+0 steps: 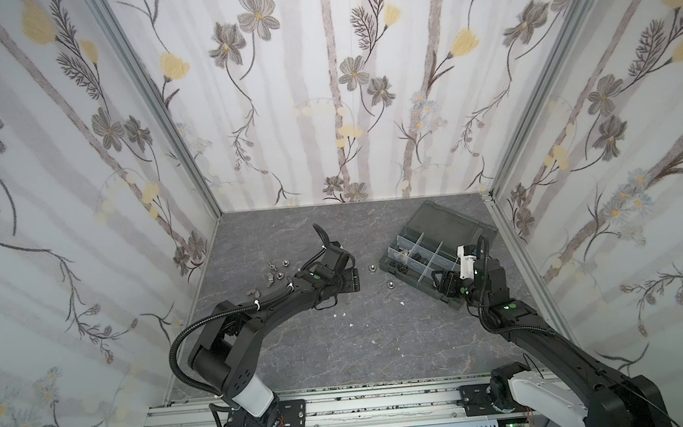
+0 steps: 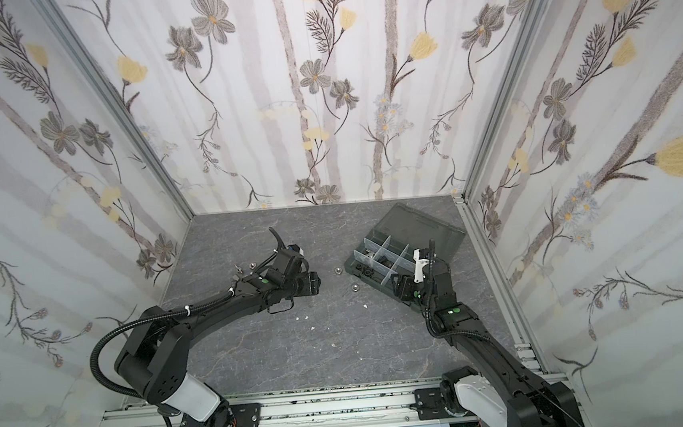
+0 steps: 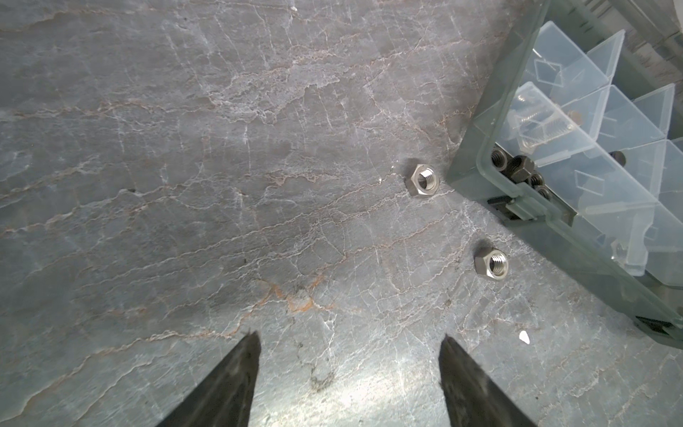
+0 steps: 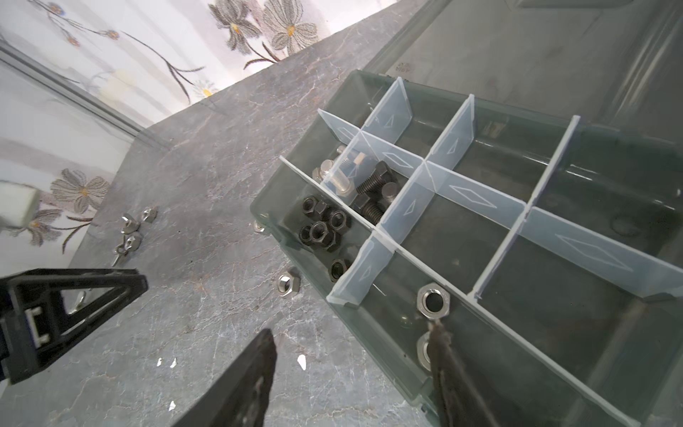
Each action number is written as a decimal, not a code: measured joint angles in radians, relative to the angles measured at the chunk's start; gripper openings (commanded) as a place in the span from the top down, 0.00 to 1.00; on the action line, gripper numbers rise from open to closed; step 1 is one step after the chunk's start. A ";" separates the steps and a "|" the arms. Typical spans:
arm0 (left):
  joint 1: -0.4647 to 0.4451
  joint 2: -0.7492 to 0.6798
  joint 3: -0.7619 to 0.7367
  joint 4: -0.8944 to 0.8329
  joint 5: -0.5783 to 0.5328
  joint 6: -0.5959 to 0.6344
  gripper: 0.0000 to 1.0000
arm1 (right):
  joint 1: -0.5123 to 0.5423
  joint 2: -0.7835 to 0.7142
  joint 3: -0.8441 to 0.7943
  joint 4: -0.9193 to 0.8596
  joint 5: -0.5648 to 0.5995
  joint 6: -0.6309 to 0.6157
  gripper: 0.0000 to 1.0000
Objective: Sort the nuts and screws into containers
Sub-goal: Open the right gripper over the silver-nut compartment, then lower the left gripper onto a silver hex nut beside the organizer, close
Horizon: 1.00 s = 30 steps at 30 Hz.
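Right gripper (image 4: 351, 329) hanging spread at the organizer box (image 4: 269, 196) edge, shiny silver hexagonal nut (image 4: 432, 300) lying inside, left gripper (image 3: 349, 336) gaping likewise.

Shiny metal nuts (image 3: 424, 180); translucent plastic dividers (image 4: 469, 194).

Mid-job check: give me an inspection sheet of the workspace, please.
Surface: grey stone-look table, no spills seen.
Job's things: open box; black nuts in one compartment, screws in the next, silver nuts in a third; two loose nuts on the table beside the box; more parts loose at left rear.
Clutter: white specks mid-table.
Grippers: left gripper open, empty, above bare table; right gripper open, straddling the box's wall, holding nothing.
Cables: hose loops by the left arm's base, clear of parts.
Surroundings: floral walls, rail in front.
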 measured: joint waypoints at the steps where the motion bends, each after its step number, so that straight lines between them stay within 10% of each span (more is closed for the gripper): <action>1: 0.000 0.013 0.011 -0.005 0.000 0.004 0.23 | 0.000 -0.008 -0.004 0.007 -0.008 0.000 0.29; 30: -0.047 0.424 0.431 -0.135 -0.034 0.047 0.22 | 0.000 -0.130 -0.063 0.107 -0.117 0.009 0.25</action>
